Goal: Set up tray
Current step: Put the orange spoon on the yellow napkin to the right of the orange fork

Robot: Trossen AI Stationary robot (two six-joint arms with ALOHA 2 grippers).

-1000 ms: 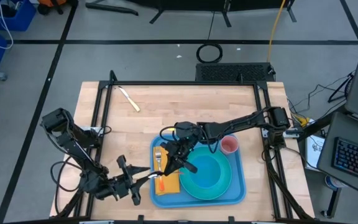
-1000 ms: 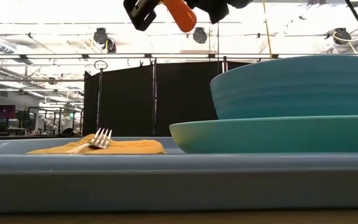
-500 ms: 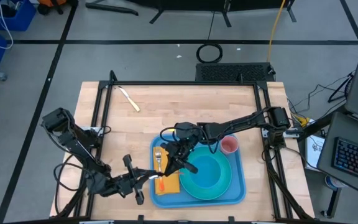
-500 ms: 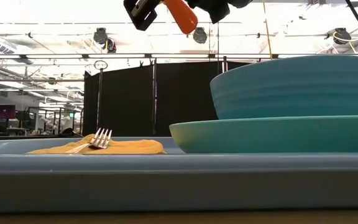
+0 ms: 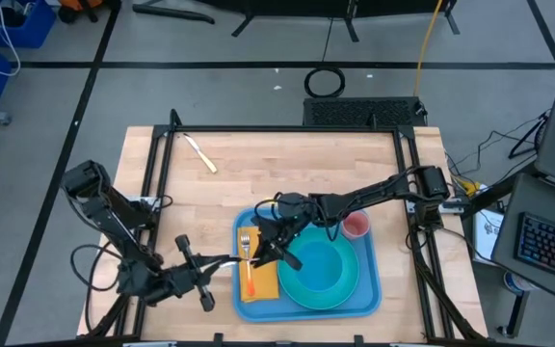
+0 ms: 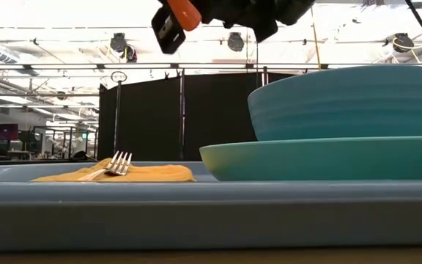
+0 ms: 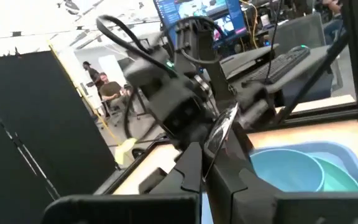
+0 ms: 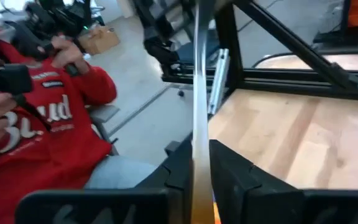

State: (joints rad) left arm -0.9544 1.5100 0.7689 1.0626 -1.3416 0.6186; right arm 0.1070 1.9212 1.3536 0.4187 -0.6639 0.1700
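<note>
An orange-handled knife [image 5: 250, 281] hangs in the air over the yellow napkin [image 5: 265, 285] at the left end of the blue tray [image 5: 372, 292]. My left gripper [image 5: 229, 260] reaches in level from the table's left and is shut on its metal blade. My right gripper [image 5: 268, 254] comes from the right and also has the blade between its fingers. In the low view the orange handle [image 6: 184, 10] shows high above the tray. A fork [image 6: 116, 164] lies on the napkin. A teal bowl [image 6: 343, 103] stands on the teal plate [image 6: 321, 158] in the tray. My left gripper pinches the knife's metal blade [image 7: 212, 144] between its two fingers, coming level from the table's left. The blade slants away past the fingers toward the right gripper, clear of the tray. My right gripper has the blade [image 8: 199, 124] between its two fingers, which lie across it. The orange handle [image 8: 214, 213] shows just beside the fingers. The knife is lifted clear.
A pink cup [image 5: 356, 225] stands in the tray's far right corner. A pale utensil [image 5: 200, 152] lies on the bare wood at the far left. A black frame [image 5: 162, 164] borders the table. A person in a red shirt [image 8: 48, 124] sits beyond the table.
My left gripper has shut on the knife's blade and drawn a little toward the table's left. The knife has tipped: in the low view its orange handle has swung left and up. It stays clear of the tray.
</note>
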